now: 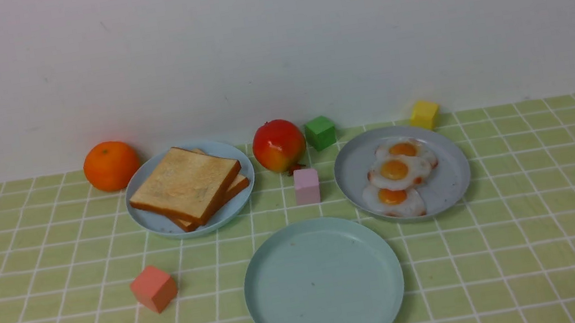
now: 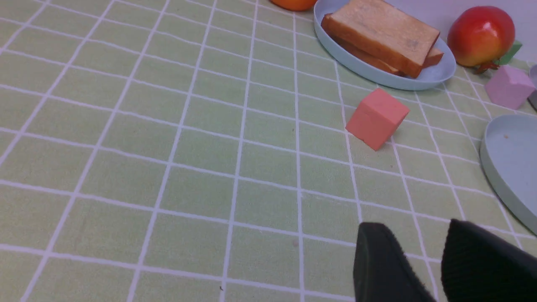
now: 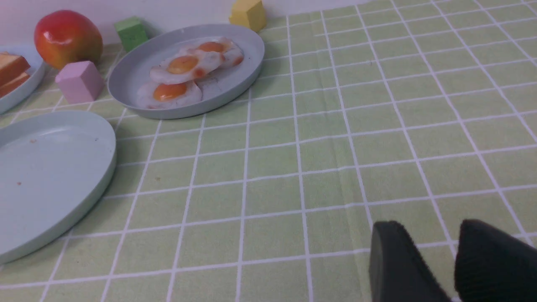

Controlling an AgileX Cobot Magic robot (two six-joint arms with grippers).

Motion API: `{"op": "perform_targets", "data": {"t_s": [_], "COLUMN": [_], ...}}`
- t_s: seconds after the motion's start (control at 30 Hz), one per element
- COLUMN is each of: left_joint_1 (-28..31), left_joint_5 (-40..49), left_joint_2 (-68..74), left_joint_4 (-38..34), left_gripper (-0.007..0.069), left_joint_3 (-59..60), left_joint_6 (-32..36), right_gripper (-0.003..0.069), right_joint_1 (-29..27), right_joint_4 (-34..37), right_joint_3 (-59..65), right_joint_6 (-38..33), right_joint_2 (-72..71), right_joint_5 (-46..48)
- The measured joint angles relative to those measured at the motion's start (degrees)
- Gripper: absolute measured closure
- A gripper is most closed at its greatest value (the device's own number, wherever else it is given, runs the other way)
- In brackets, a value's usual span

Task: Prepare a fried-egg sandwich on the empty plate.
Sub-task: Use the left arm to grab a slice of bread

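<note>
- Bench point(image 1: 560, 234): pale green cloth, white grid lines in squares.
- Wall point(image 1: 270, 44): plain off-white.
- Near plate point(image 1: 268, 301): muted grey-teal, a few tiny dark specks.
- Toast point(image 1: 185, 185): golden-tan faces, darker brown crusts.
- Toast plate point(image 1: 233, 158): light sky blue.
- Eggs point(image 1: 397, 170): glossy white, orange yolks, reddish-brown tinges at some edges.
- Egg plate point(image 1: 449, 177): grey-lavender.
- Orange point(image 1: 110, 165): even bright orange.
- Apple point(image 1: 278, 144): shiny red, fading to yellow low down.
- Cubes: one green point(image 1: 320, 132), one yellow point(image 1: 424, 114), one pale lilac-pink point(image 1: 306, 186), one coral point(image 1: 153, 288).
- Left pincer point(image 2: 419, 230): matt black, finely ribbed on one finger.
- Right pincer point(image 3: 430, 228): the same black.
</note>
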Motion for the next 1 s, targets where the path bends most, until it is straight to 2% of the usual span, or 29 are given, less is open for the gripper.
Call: {"op": "perform_targets", "data": {"t_s": [0.2, 0.4, 0.5, 0.57, 0.67, 0.8, 0.83, 0.93, 0.97, 1.0], "left_joint_1": [0.0, 0.0, 0.0, 0.0, 0.0, 0.0, 0.0, -0.1, -0.8, -1.2], "left_joint_5": [-0.5, -8.9, -13.3, -15.9, -15.3, -10.7, -8.3, -4.0, -1.4, -0.8], "left_joint_2": [0.0, 0.0, 0.0, 0.0, 0.0, 1.9, 4.8, 11.9, 16.4, 17.6], "left_joint_4": [-1.2, -22.7, -30.1, -32.9, -34.4, -34.2, -33.8, -32.6, -31.7, -31.5], "left_gripper": [0.0387, 0.0387, 0.0387, 0.0387, 0.0393, 0.0477, 0.053, 0.0614, 0.0638, 0.0638], "left_joint_3": [0.0, 0.0, 0.0, 0.0, -1.3, -7.4, -10.8, -16.4, -20.5, -21.5], "left_joint_6": [-0.3, -8.6, -9.5, -9.5, -9.3, -5.0, -2.1, 4.1, 8.0, 9.1], "right_gripper": [0.0419, 0.0419, 0.0419, 0.0419, 0.0419, 0.0418, 0.0418, 0.0418, 0.0418, 0.0418], "right_joint_1": [0.0, 0.0, 0.0, 0.0, 0.0, 0.0, 0.0, 0.0, 0.0, 0.0], "right_joint_4": [0.0, 0.0, 0.0, 0.0, 0.0, 0.0, 0.0, 0.0, 0.0, 0.0], "right_joint_3": [0.0, 0.0, 0.0, 0.0, 0.0, 0.0, 0.0, 0.0, 0.0, 0.0], "right_joint_6": [0.0, 0.0, 0.0, 0.0, 0.0, 0.0, 0.0, 0.0, 0.0, 0.0], "right_joint_2": [0.0, 0.0, 0.0, 0.0, 0.0, 0.0, 0.0, 0.0, 0.0, 0.0], "right_joint_5": [0.0, 0.0, 0.0, 0.0, 0.0, 0.0, 0.0, 0.0, 0.0, 0.0]}}
